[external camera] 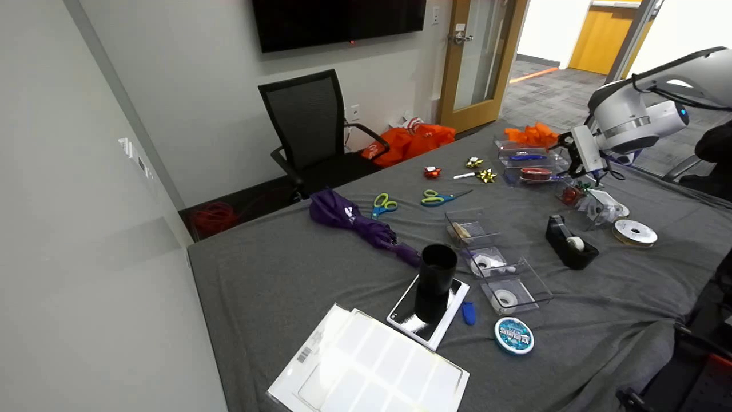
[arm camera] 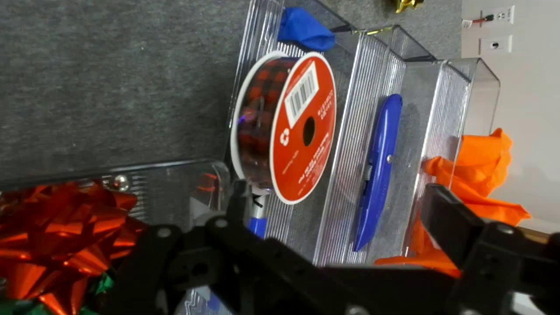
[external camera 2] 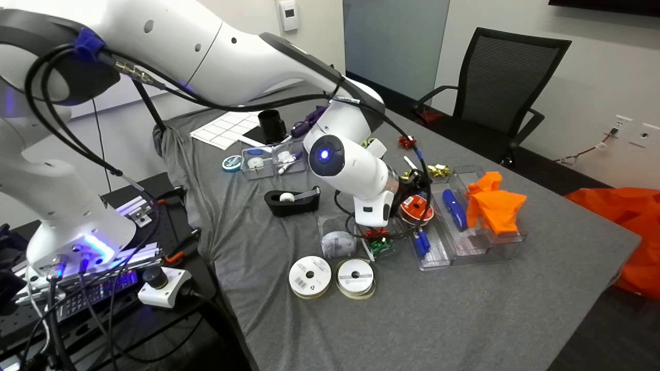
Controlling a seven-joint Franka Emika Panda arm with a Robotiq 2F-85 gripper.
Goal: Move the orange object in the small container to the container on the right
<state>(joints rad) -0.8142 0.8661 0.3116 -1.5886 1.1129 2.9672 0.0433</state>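
A shiny red-orange bow (arm camera: 70, 236) lies in a small clear container (arm camera: 173, 192) with green bows; it also shows in both exterior views (external camera: 570, 195) (external camera 2: 376, 234). Beside it stands a larger, divided clear container (arm camera: 345, 157), also in an exterior view (external camera 2: 477, 256). It holds a red ribbon spool (arm camera: 308, 131), a blue knife (arm camera: 378, 170) and a bright orange cloth (arm camera: 481, 170) that sticks out over its far side (external camera 2: 496, 206). My gripper (arm camera: 337, 203) is open with nothing between its fingers, above the divided container. The arm partly hides the small container.
A black tape dispenser (external camera 2: 292, 202) and white ribbon rolls (external camera 2: 310, 276) (external camera 2: 355, 275) stand near the containers. Another clear container (external camera: 509, 286) holds tape rolls. Scissors (external camera: 443, 197), gold and red bows (external camera: 432, 172), a purple umbrella (external camera: 366, 226) and a black mug (external camera: 438, 269) lie farther along the table.
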